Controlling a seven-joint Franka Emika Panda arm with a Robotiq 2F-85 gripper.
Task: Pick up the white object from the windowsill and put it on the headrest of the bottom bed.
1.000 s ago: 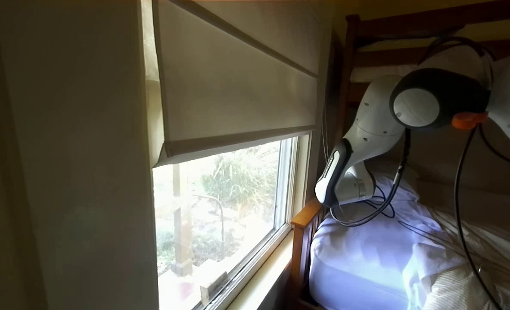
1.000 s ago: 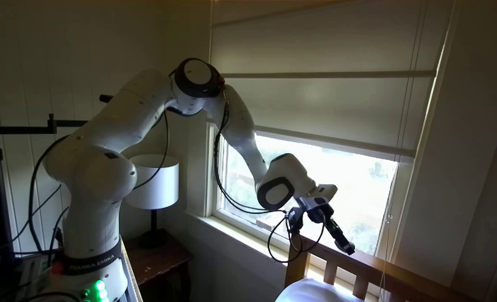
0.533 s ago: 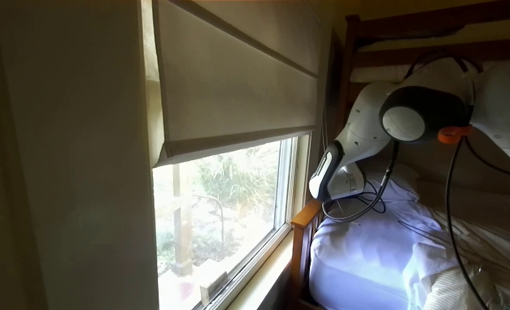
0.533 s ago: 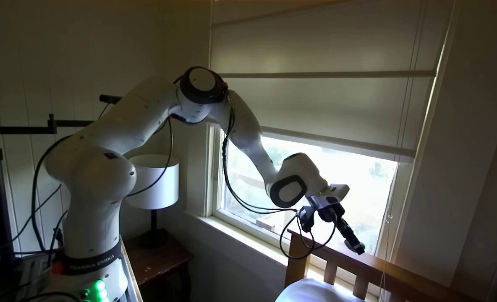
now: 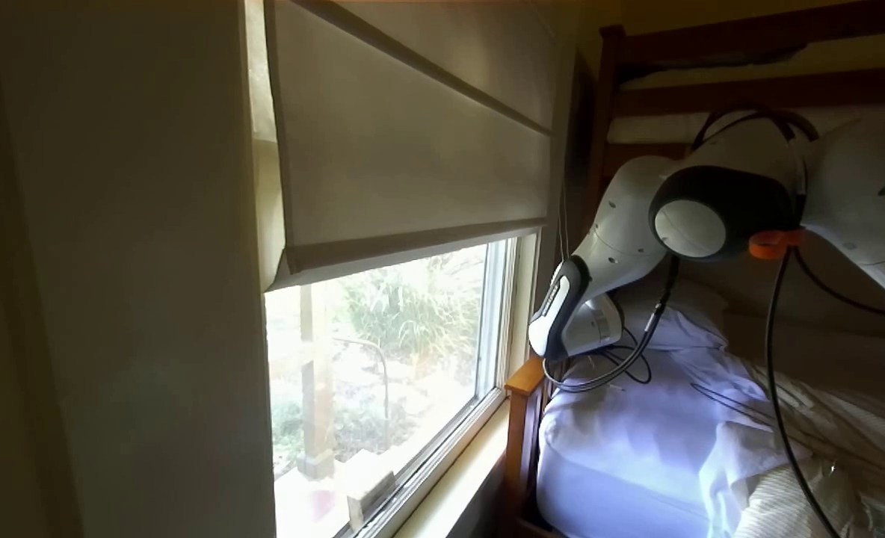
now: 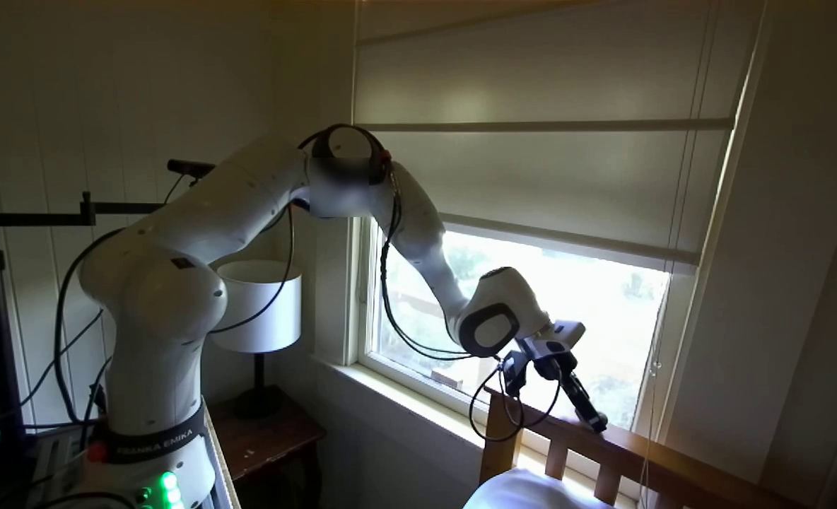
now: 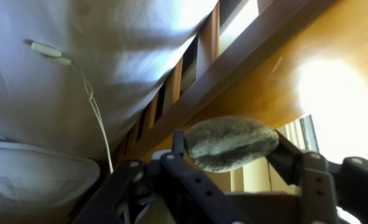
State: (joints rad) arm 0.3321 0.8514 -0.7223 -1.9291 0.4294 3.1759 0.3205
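The white object (image 7: 233, 132), a mottled grey-white, stone-like oval, is pinched end to end between the two fingers of my gripper (image 7: 230, 146). Behind it in the wrist view runs the broad orange-brown top of the headrest (image 7: 258, 93). In an exterior view the gripper (image 6: 595, 423) tilts downward with its tips right at the headrest's top rail (image 6: 666, 463); whether the object touches the wood I cannot tell. The bottom bed (image 5: 637, 426) lies beside it with pale rumpled sheets. The windowsill (image 6: 408, 401) runs under the window. In an exterior view (image 5: 577, 329) the arm's wrist hides the fingers.
A white cord with a plug (image 7: 47, 50) lies on the sheet. Black cables (image 6: 493, 431) loop below the wrist near the headrest post. Blind cords (image 6: 648, 410) hang just past the gripper. A lamp (image 6: 270, 304) stands on a side table (image 6: 270, 442).
The arm has sunk and its elbow is lower. My gripper, still holding the white object, has come further along the headrest, then down to its top rail, tilting more steeply.
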